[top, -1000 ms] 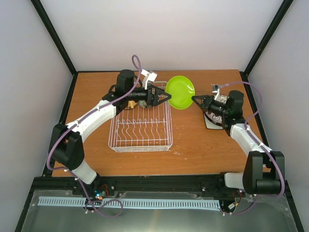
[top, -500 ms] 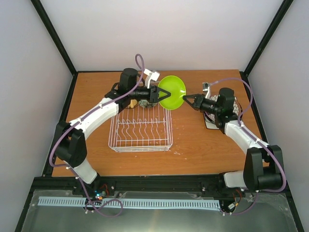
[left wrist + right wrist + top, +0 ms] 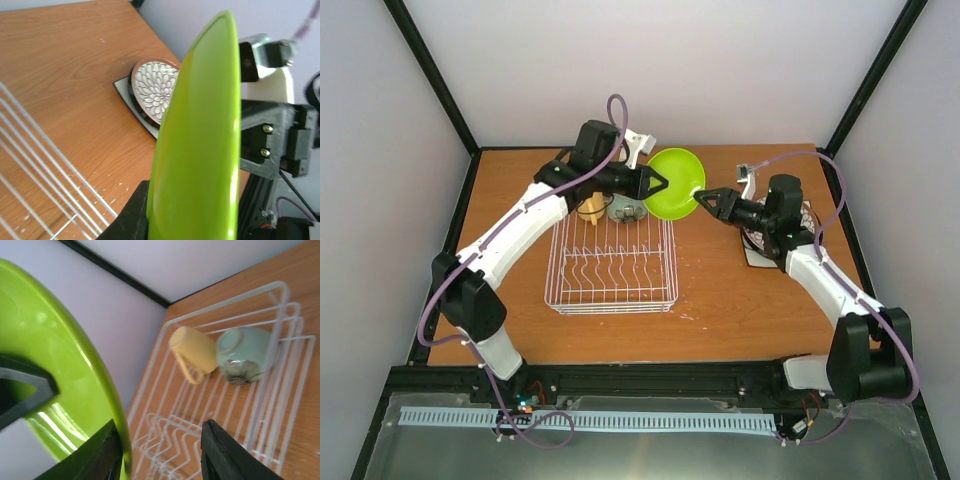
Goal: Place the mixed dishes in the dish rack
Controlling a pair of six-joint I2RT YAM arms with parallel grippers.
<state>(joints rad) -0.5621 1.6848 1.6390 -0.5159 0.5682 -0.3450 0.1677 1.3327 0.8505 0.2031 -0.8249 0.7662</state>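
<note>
The small lime-green plate point(image 3: 677, 183) hangs on edge in the air past the far right corner of the dish rack point(image 3: 613, 265). My left gripper point(image 3: 660, 184) is shut on its left rim; in the left wrist view the plate point(image 3: 200, 150) fills the space between the fingers. My right gripper point(image 3: 702, 200) is open at the plate's right rim point(image 3: 65, 355), which lies against one finger point(image 3: 100, 450). The yellow cup point(image 3: 192, 350) and the pale mint bowl point(image 3: 245, 355) lie in the rack's far end. The petal-patterned plate point(image 3: 155, 90) rests on the square white plate point(image 3: 125, 87).
The rack's upright prongs point(image 3: 170, 440) stand bare in its near half. The plate stack sits on the table at the right, partly under my right arm point(image 3: 790, 225). Black frame posts and white walls close in the table's back and sides.
My left gripper has closed on the green plate's left rim and my right gripper has opened off its right rim. My right gripper and the plate have shifted slightly left.
</note>
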